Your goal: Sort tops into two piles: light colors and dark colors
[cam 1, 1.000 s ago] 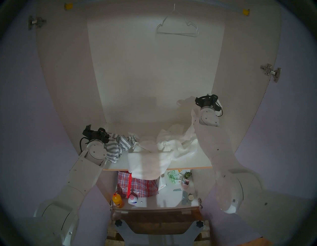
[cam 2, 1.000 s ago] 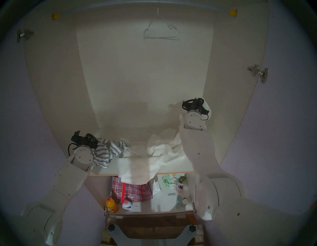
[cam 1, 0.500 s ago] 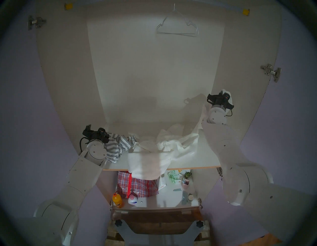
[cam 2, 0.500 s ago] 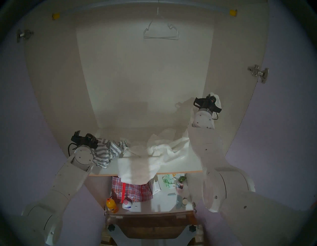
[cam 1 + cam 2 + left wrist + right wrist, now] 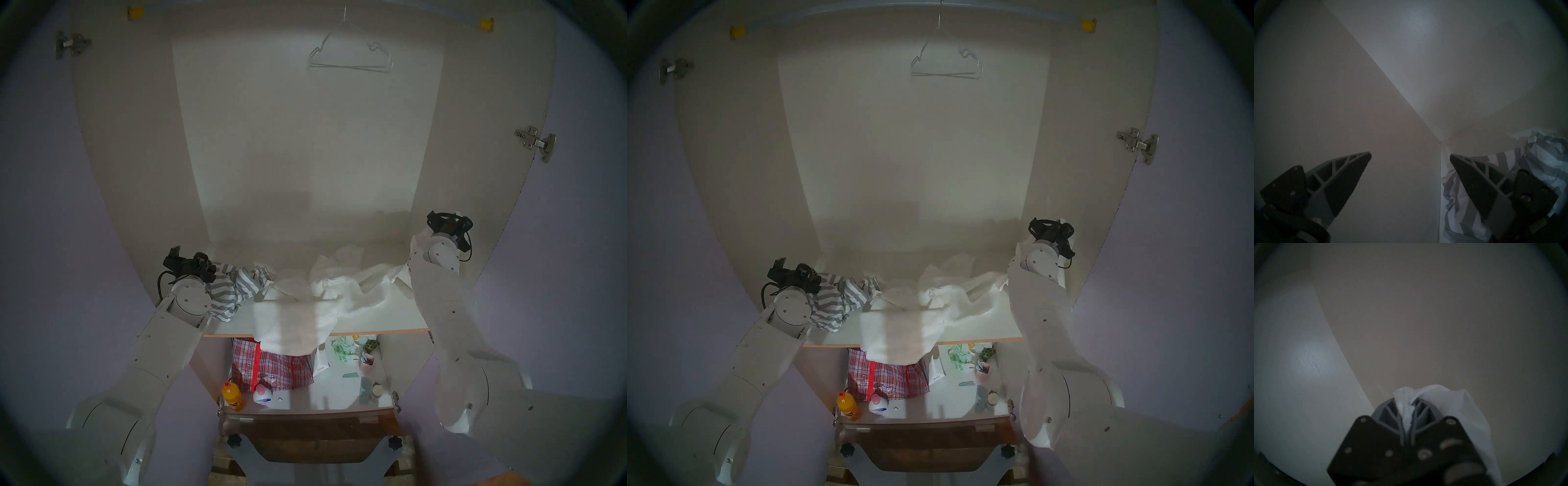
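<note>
Wardrobe interior, upper shelf. The front edge is bare at the right; the right arm crosses its right end. At the left end, the striped top lies crumpled against the side wall. The white tops form a larger heap from centre to right, one fold overhanging the front edge.

Left gripper: fingers spread wide, empty, level, facing the rear left corner just beside the striped top. Right gripper: fingers pressed together on a bunched fold of thin white cloth, close to the right wall, the cloth trailing to the heap.

A wire hanger hangs well above. Below the shelf: red checked bag, orange bottle, small white paper bag.
</note>
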